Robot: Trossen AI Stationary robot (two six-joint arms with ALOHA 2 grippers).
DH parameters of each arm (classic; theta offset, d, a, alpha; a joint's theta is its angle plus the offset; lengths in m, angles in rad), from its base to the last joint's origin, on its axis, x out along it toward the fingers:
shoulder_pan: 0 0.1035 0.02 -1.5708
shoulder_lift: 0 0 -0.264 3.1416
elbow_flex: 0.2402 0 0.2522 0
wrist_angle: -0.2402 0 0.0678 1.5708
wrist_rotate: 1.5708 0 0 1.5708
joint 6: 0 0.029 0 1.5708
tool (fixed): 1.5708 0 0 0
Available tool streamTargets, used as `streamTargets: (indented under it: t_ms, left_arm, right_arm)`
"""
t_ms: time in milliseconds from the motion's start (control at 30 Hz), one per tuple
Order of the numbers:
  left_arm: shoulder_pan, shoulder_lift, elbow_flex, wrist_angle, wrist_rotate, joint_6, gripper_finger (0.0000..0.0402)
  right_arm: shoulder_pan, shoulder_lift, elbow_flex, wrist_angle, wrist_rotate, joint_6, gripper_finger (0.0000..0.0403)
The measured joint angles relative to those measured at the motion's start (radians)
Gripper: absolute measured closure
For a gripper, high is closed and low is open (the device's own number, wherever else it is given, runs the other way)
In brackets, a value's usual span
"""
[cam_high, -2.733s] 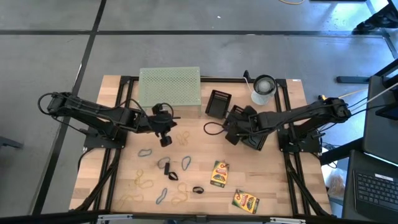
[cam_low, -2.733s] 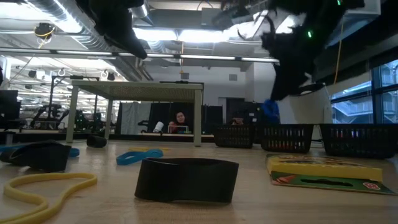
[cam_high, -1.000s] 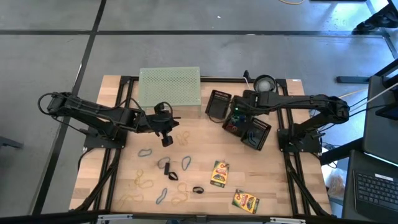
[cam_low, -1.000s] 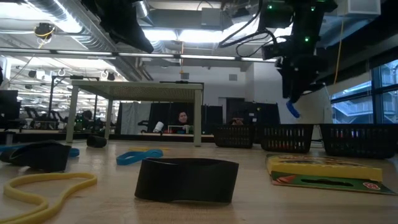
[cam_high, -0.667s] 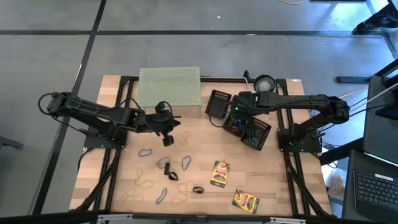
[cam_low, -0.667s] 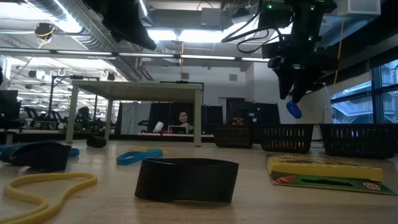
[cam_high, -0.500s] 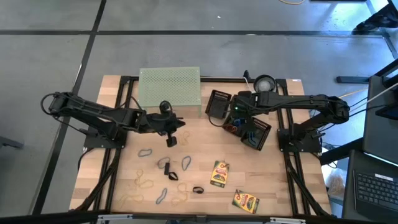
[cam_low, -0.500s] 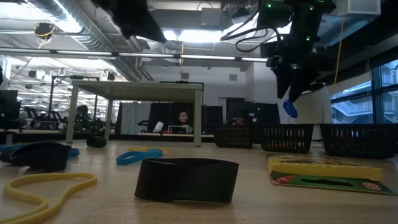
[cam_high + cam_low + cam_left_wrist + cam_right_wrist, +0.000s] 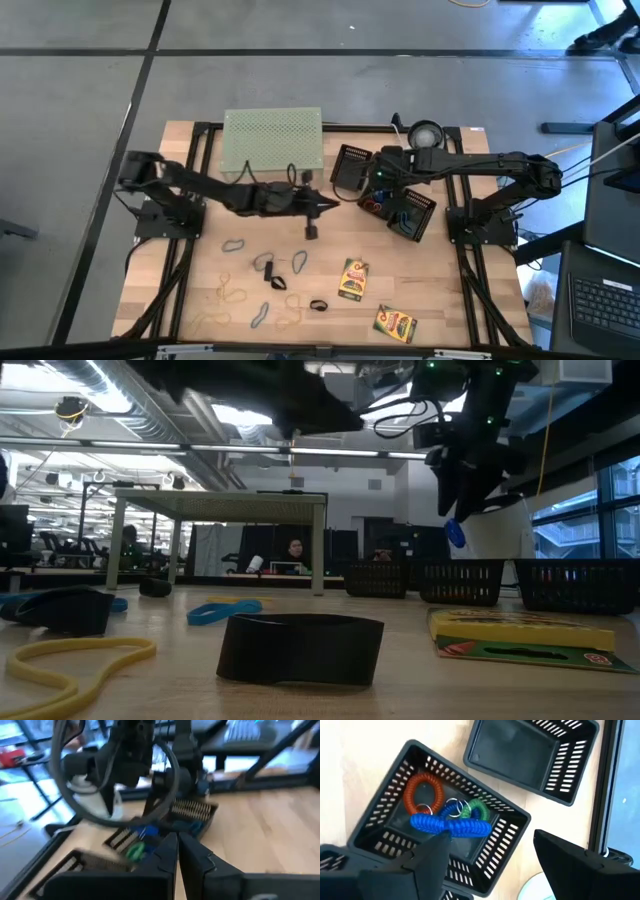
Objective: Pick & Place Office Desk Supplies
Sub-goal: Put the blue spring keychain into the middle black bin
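My right gripper (image 9: 490,837) hangs open over a black slotted basket (image 9: 385,805) near the table's far right, also seen from above as the basket (image 9: 378,203). A blue coil band (image 9: 465,826) dangles at one of its fingertips. In the low view the blue coil band (image 9: 455,535) hangs under that gripper (image 9: 465,495). Red, green and blue coils lie in the basket. My left gripper (image 9: 333,207) reaches nearly level toward the baskets, shut and empty (image 9: 177,845). Rubber bands (image 9: 230,293), black clips (image 9: 318,305) and two crayon boxes (image 9: 352,279), (image 9: 395,324) lie flat on the table. My right gripper touches the blue coil band only with the tip of one finger (image 9: 437,845), at the band's near end (image 9: 445,829). The fingers point down from above. The band hangs clear above the basket; whether it is hooked over the tip does not show.
A pale green perforated rack (image 9: 273,140) stands at the far edge. A white cup (image 9: 424,140) and two more black baskets (image 9: 350,165), (image 9: 412,215) flank the one with coils. Bare wood shows between the crayon boxes and the baskets.
My left arm has stretched out toward the table's right, carrying its gripper from left of the table's middle to just short of the baskets and turning it from slanting down to nearly level. My right gripper has stayed over the basket with the blue band swinging a little under it.
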Motion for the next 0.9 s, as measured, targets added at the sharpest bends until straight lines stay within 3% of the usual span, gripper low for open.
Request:
streamTargets:
  t_ms: [133, 267, 533, 900]
  left_arm:
    - [0.051, 0.122, 0.0, 0.223, 0.137, -0.009, 0.0393]
    - [0.096, 0.244, 0.022, 0.355, 0.202, -0.037, 0.0396]
    - [0.131, 0.426, 0.184, 0.341, 0.205, -0.067, 0.04]
    - [0.149, 0.543, 0.323, 0.258, 0.208, -0.011, 0.0399]
  right_arm:
    - [0.012, 0.0, 0.0, 0.007, 0.0, 0.001, 0.0117]
    - [0.027, 0.0, 0.0, 0.037, -0.003, 0.003, 0.0117]
    - [0.052, 0.0, 0.0, 0.087, -0.003, 0.03, 0.0117]
    - [0.052, -0.024, 0.0, 0.085, -0.04, 0.078, 0.0117]
